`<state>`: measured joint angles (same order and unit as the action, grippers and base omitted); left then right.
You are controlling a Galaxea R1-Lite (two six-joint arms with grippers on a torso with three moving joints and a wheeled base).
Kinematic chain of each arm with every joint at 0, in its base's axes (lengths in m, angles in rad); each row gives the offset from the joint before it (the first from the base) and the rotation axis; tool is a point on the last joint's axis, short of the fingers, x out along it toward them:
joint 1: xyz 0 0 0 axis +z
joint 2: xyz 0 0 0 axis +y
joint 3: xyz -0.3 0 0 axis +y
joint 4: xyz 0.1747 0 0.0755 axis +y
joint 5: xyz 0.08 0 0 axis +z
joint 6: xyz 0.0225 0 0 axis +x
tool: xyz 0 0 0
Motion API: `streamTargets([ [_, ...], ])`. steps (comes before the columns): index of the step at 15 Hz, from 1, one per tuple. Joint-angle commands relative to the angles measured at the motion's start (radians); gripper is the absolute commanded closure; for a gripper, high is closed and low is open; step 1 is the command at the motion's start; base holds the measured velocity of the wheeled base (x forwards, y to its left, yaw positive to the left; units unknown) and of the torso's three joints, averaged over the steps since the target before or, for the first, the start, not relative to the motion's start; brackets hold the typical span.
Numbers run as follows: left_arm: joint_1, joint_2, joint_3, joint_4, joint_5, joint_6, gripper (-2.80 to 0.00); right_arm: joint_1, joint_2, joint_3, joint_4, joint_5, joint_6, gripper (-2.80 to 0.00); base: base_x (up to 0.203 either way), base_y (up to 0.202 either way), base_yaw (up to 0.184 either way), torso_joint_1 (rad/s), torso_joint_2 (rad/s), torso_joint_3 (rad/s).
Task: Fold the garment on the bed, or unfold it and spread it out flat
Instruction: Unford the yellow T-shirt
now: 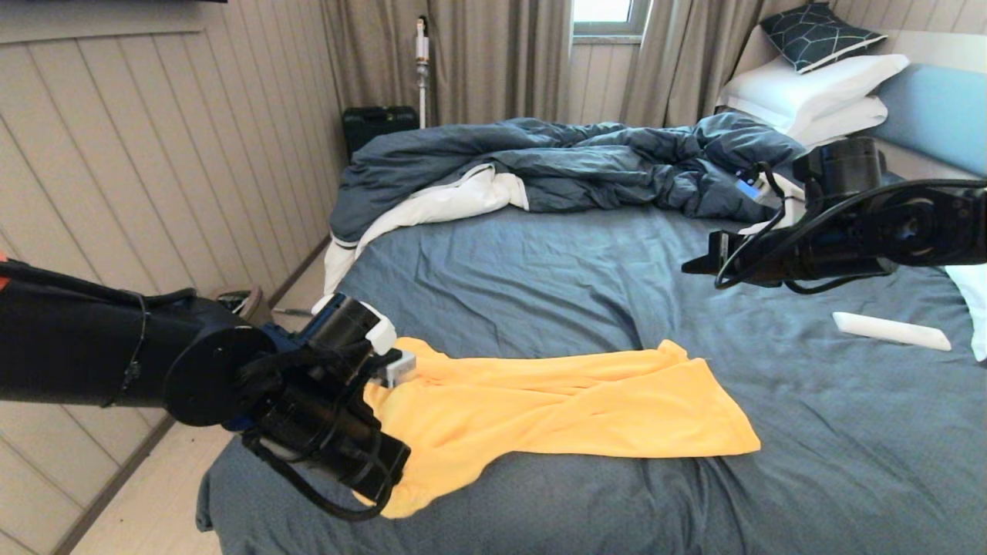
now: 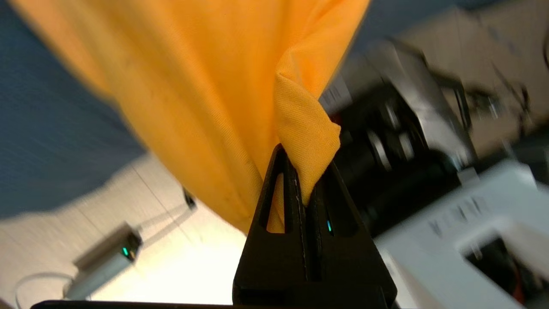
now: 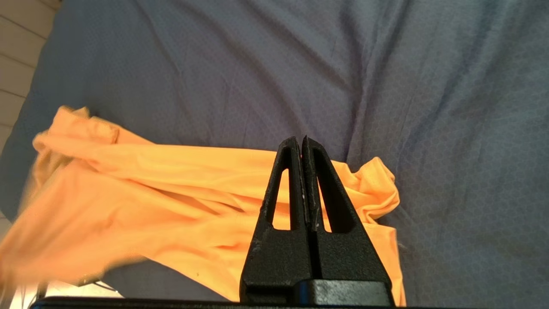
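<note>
Left wrist view shows the left gripper (image 2: 305,189) with fingers (image 2: 283,201) pinching a fold of the yellow T-shirt (image 1: 555,401), which lies on the bed (image 1: 540,262) toward 6 o'clock. At 3 o'clock, the right gripper (image 3: 303,143) hovers, fingers pressed together, empty.

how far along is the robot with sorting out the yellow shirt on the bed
Early on. The bright yellow thin-fabric T-shirt lies stretched sideways on the dark blue-grey sheeted bed, bunched in long creases, neither flat nor neatly folded. In hand: the left pincer is shut on a fold of it at the bed's left edge. The right pincer hangs shut above the sheet, holding nothing. Smoothing or folding remains.
</note>
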<state>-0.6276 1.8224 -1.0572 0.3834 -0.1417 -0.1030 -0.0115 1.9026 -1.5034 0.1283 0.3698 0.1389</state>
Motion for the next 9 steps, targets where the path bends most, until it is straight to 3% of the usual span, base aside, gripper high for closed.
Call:
streamTargets([
  [1, -0.054, -0.042, 0.011, 0.041, -0.01, -0.015, 0.0, -0.001, 0.0, -0.001, 0.001, 0.004, 0.001, 0.0, 0.0, 0.0, 0.0, 0.0, 0.0, 0.0],
  [9, -0.075, -0.04, 0.043, 0.072, -0.041, -0.023, 0.0, 0.002, 0.012, -0.001, 0.001, 0.004, 0.001, 0.0, 0.0, 0.0, 0.0, 0.0, 0.0, 0.0],
])
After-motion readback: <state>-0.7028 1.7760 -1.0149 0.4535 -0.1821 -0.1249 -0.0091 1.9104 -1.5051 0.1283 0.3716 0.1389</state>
